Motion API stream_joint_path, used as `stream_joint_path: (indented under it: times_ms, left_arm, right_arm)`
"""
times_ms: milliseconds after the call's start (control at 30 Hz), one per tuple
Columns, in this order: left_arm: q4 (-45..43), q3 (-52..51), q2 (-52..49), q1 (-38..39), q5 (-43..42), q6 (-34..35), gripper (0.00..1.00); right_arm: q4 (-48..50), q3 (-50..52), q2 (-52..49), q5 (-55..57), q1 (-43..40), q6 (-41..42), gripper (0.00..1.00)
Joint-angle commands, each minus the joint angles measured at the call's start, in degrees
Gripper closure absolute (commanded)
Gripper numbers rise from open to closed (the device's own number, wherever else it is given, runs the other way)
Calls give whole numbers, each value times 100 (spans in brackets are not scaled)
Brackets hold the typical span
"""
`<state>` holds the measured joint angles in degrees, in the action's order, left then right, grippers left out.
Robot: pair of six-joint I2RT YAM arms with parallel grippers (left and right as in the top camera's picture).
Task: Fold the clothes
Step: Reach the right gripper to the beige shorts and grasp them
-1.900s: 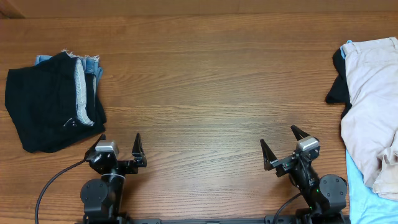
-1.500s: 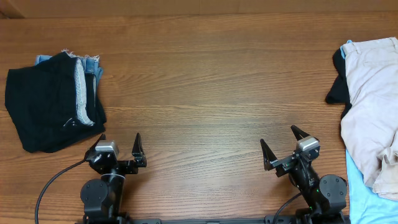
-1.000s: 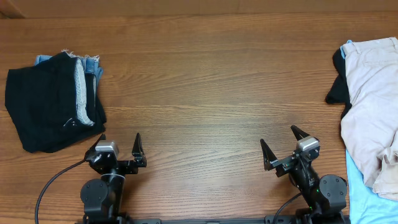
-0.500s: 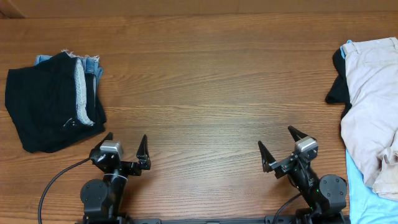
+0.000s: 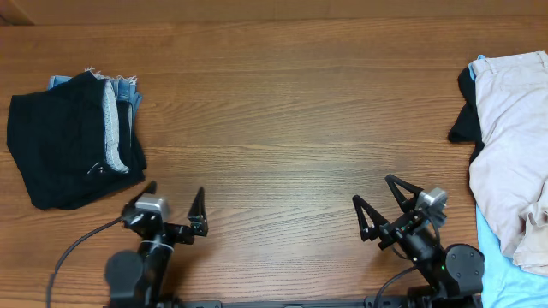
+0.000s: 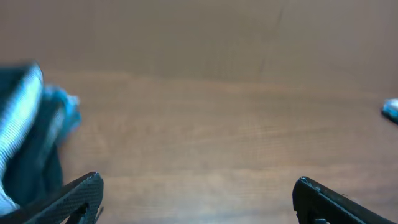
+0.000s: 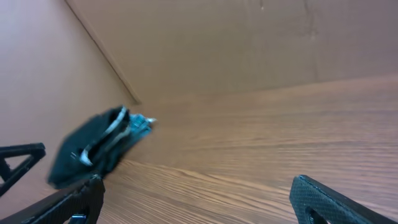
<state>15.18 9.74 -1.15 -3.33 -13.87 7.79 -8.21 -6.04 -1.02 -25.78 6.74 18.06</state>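
Table (image 5: 282, 111): wooden surface. A broad middle span lies bare between the two groups of clothes, from the far edge to the near edge where both arms stand.
Back panel (image 7: 217, 43): plain brown wall that closes the table's far edge.
Khaki shorts (image 5: 509, 145): pale beige, unfolded and rumpled. They lie along the table's right edge and run out of the overhead view.
Black garment (image 5: 463, 124): juts out from under the left border of the shorts, toward the centre.
Light blue garment (image 5: 495, 261): lies beneath the shorts at the near right corner, just beside the right arm's base.
Folded stack (image 5: 60, 150): black cloth on top, near the table's left edge. It is blurred in both wrist views (image 6: 28, 149) (image 7: 93, 149).
Denim layer (image 5: 128, 90): shows a frayed hem at the stack's far right corner.
Left gripper (image 5: 175, 190): fingers spread wide and holding nothing. It is well above bare wood near the stack's near right corner, apart from it.
Right gripper (image 5: 373, 192): fingers spread wide and empty, turned toward the centre. Clear wood lies between it and the shorts.
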Motion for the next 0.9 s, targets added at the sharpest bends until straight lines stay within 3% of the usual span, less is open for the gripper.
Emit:
stream_joint_path:
  times_ms: [0, 133, 267, 367, 533, 733, 867]
  left_arm:
    - [149, 1032, -273, 37, 560, 35, 0]
    - [745, 2026, -1200, 37, 817, -37, 0]
    - [1473, 3230, -2640, 37, 787, -48, 0]
    - [2332, 4334, -3799, 37, 804, -52, 0]
    - [3954, 6603, -5901, 37, 616, -291, 0]
    - [4269, 7525, -6763, 37, -476, -376, 0]
    - [3991, 7584, -6992, 37, -544, -376, 0]
  right_arm:
    - [-101, -678, -286, -81, -17, 450, 0]
    - [-260, -1419, -1202, -2, -17, 450, 0]
    - [-824, -2577, -2752, 37, -17, 378, 0]
    - [-1327, -3506, -3982, 219, -17, -146, 0]
    - [-2970, -5777, -6387, 564, -17, -741, 0]
    - [-4404, -7038, -7775, 345, -140, -782, 0]
    - [-5167, -7949, -8487, 1056, -1060, -232, 0]
